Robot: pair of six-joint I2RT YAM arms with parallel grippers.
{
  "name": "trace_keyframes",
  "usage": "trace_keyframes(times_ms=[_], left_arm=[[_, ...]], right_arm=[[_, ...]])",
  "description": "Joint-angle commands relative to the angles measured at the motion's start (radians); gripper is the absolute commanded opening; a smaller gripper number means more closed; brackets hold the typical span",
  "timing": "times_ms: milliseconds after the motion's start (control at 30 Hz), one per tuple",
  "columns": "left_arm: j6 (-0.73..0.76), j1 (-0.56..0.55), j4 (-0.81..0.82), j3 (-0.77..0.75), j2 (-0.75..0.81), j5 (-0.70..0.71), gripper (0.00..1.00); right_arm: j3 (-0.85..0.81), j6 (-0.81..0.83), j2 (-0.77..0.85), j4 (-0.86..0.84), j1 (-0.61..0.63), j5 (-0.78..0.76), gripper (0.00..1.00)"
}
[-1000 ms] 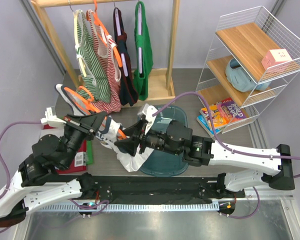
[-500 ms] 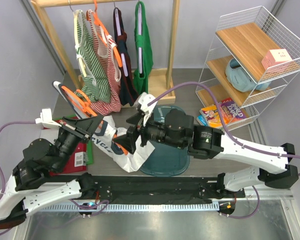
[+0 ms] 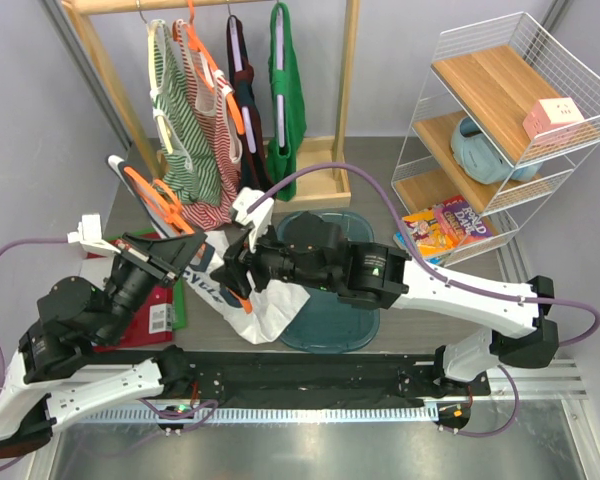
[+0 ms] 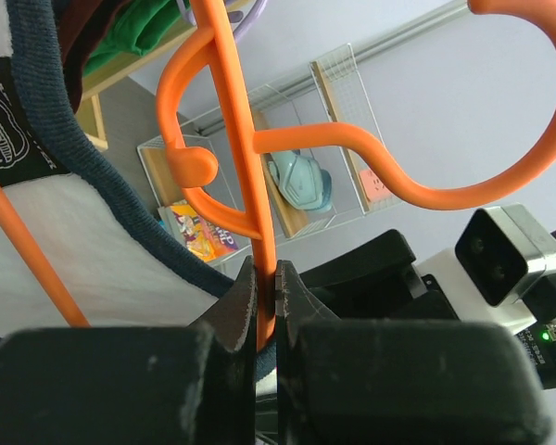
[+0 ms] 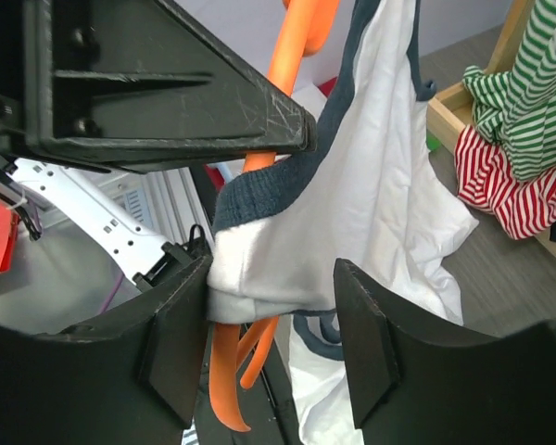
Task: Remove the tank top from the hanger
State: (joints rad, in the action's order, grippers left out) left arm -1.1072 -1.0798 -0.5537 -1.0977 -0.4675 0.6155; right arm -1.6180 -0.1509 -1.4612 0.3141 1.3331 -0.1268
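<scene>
My left gripper (image 3: 183, 252) is shut on the thin orange hanger (image 3: 148, 198), and the left wrist view shows the jaws clamped on its straight stem (image 4: 262, 278) below the hook. The white tank top (image 3: 250, 303) with navy trim hangs from the hanger and sags onto the table. My right gripper (image 3: 230, 272) stands open around the top's shoulder. In the right wrist view the bunched white fabric (image 5: 352, 213) lies between the spread fingers (image 5: 179, 336) and touches the left one. An orange hanger end (image 5: 224, 380) pokes out beneath the fabric.
A wooden rack (image 3: 345, 110) at the back holds striped, navy and green tops (image 3: 285, 100) on other hangers. A wire shelf (image 3: 500, 110) stands at the right with colourful snack packets on its lowest level. A dark round tray (image 3: 330, 310) lies beneath my right arm, and a red box (image 3: 145, 320) beside my left.
My right gripper has moved left, up to the hanger's shoulder and close to my left gripper. The left gripper has kept its hold on the hanger and shifted slightly left.
</scene>
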Motion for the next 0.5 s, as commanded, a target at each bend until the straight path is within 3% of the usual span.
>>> trace_keyframes(times_ms=[0,100,167,200,233,467], left_arm=[[0.05,0.0,0.018,-0.053,-0.014,-0.013,0.0],[0.056,0.0,0.017,-0.054,-0.01,-0.01,0.0],[0.058,0.0,0.005,-0.054,-0.007,-0.002,0.0],[0.058,0.0,0.0,-0.054,-0.005,0.0,0.0],[0.058,0.0,-0.005,-0.054,-0.003,0.006,0.0],[0.066,0.0,-0.028,-0.059,-0.008,0.01,0.0]], right_arm=[[-0.052,0.016,0.004,-0.004,0.003,0.01,0.53],[-0.045,0.011,0.004,-0.01,0.003,0.003,0.51],[-0.04,0.01,0.009,-0.013,0.003,0.001,0.59],[-0.04,0.011,0.01,-0.015,0.003,-0.002,0.71],[-0.04,0.01,0.012,-0.014,0.003,-0.004,0.72],[-0.046,0.013,0.028,-0.004,0.003,-0.01,0.73]])
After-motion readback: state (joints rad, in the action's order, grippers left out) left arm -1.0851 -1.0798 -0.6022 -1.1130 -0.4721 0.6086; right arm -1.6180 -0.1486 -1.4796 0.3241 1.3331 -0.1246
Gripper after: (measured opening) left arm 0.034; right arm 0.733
